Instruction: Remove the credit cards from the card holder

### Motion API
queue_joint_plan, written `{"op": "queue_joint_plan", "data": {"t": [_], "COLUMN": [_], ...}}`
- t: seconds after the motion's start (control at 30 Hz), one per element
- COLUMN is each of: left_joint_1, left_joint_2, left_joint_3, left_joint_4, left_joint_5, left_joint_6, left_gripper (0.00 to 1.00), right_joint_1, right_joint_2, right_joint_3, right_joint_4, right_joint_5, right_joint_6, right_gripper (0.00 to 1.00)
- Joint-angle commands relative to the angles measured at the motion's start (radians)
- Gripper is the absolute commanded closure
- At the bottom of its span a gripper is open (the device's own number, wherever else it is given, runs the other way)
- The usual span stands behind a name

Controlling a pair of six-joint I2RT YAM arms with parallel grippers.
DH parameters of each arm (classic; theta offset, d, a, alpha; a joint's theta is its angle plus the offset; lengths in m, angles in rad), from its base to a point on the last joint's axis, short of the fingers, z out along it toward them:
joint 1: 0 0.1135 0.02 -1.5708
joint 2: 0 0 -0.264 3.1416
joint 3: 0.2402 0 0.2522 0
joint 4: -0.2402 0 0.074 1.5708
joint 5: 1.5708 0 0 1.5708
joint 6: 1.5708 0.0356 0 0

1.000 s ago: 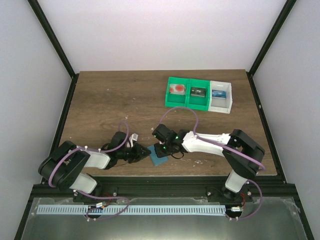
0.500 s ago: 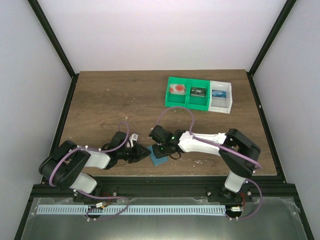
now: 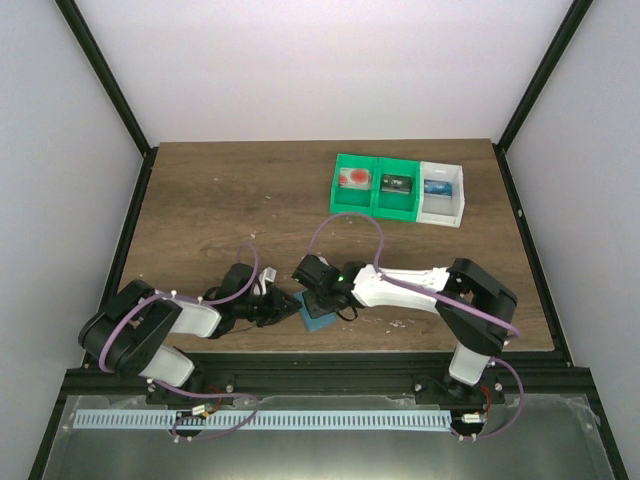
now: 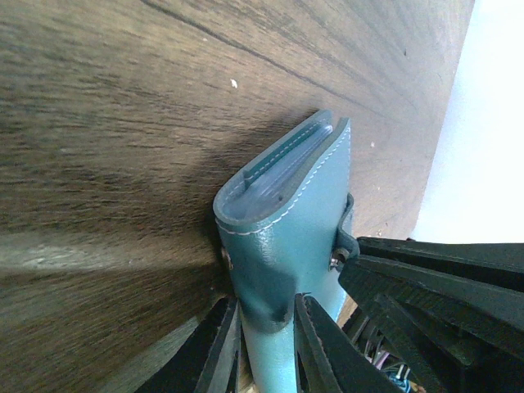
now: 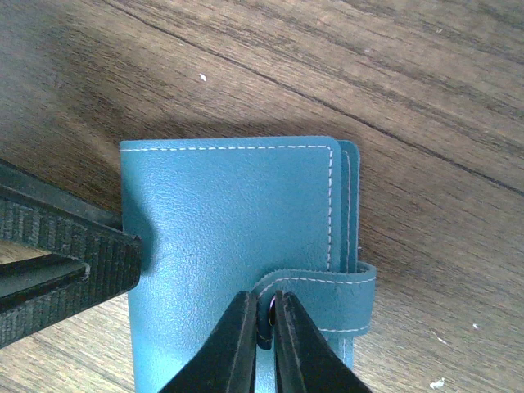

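Slid a little left with the right gripper (image 5: pixel 264 311) and pinched the strap (image 5: pixel 327 282), squeezing the blue wallet (image 3: pixel 318 320) with the left gripper (image 4: pixel 266 315), low in the middle of the top view, still closed, cards yet to pull out.

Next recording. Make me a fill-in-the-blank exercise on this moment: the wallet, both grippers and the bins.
1. The left gripper is shut on the blue ___.
2. The right gripper pinches the card holder's closure ___.
3. The card holder is folded ___.
4. The bins at the far side of the table are two green and one ___.

Missing words: card holder; strap; closed; white.
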Motion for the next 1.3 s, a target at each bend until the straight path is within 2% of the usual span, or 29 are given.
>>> {"op": "queue_joint_plan", "data": {"t": [0.0,0.4,0.57,0.7,0.9,1.27], "left_joint_1": [-0.005,-0.005,-0.005,-0.005,-0.005,-0.005], "left_joint_2": [0.016,0.005,-0.078,-0.179,-0.296,-0.312], "left_joint_3": [0.001,0.035,0.085,0.115,0.082,0.039], "left_joint_4": [0.017,-0.052,-0.204,-0.331,-0.374,-0.349], "left_joint_5": [0.009,-0.006,-0.063,-0.136,-0.166,-0.100], "left_joint_6": [0.021,0.060,0.114,0.153,0.158,0.165], "left_gripper": [0.78,0.77,0.69,0.58,0.42,0.42], "right_joint_1": [0.008,0.009,0.009,0.009,0.008,0.008], "right_joint_2": [-0.032,-0.125,-0.224,-0.317,-0.368,-0.385], "right_joint_3": [0.002,-0.009,-0.037,-0.080,-0.146,-0.152], "right_joint_4": [0.019,0.019,0.038,0.099,0.187,0.215], "right_joint_5": [0.015,0.069,0.071,0.013,-0.063,-0.069], "right_joint_6": [0.007,0.024,0.047,0.069,0.102,0.101], "right_gripper": [1.00,1.00,1.00,1.00,0.99,1.00]}}
